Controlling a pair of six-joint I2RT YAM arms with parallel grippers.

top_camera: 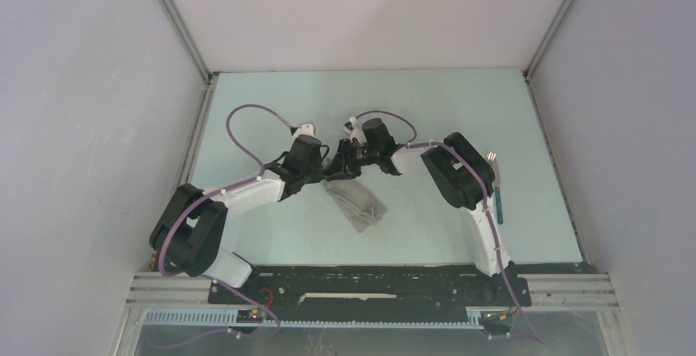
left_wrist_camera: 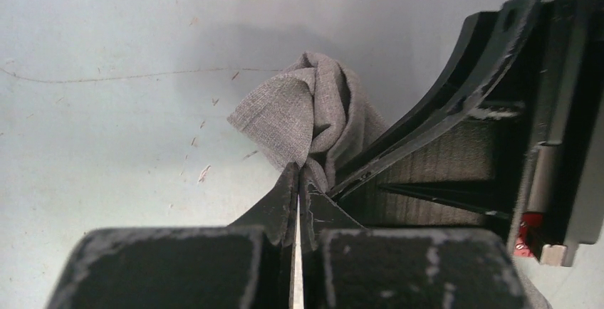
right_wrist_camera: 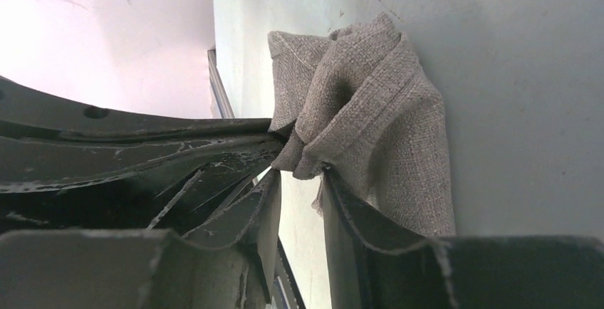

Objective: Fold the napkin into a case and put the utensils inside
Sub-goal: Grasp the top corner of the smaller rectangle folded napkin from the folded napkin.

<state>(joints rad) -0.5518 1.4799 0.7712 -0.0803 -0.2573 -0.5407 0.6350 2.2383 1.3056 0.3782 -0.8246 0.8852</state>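
Observation:
The taupe-grey napkin (top_camera: 359, 206) is bunched and lifted at its top, and its lower part trails toward the near edge of the table. My left gripper (top_camera: 331, 167) is shut on a fold of it (left_wrist_camera: 313, 113), with the jaws pressed together. My right gripper (top_camera: 351, 156) meets it from the right; its tips are part open around a thick bunch of the napkin (right_wrist_camera: 370, 102), and a narrow gap shows behind the tips. The two grippers almost touch. The utensils (top_camera: 495, 184) lie at the right, partly behind the right arm, with silver fork tines and a dark teal handle showing. No case is formed.
The pale green table (top_camera: 271, 110) is walled by white panels on the left, back and right. The right arm's elbow (top_camera: 457, 171) stands just left of the utensils. A black base rail (top_camera: 361, 284) runs along the near edge.

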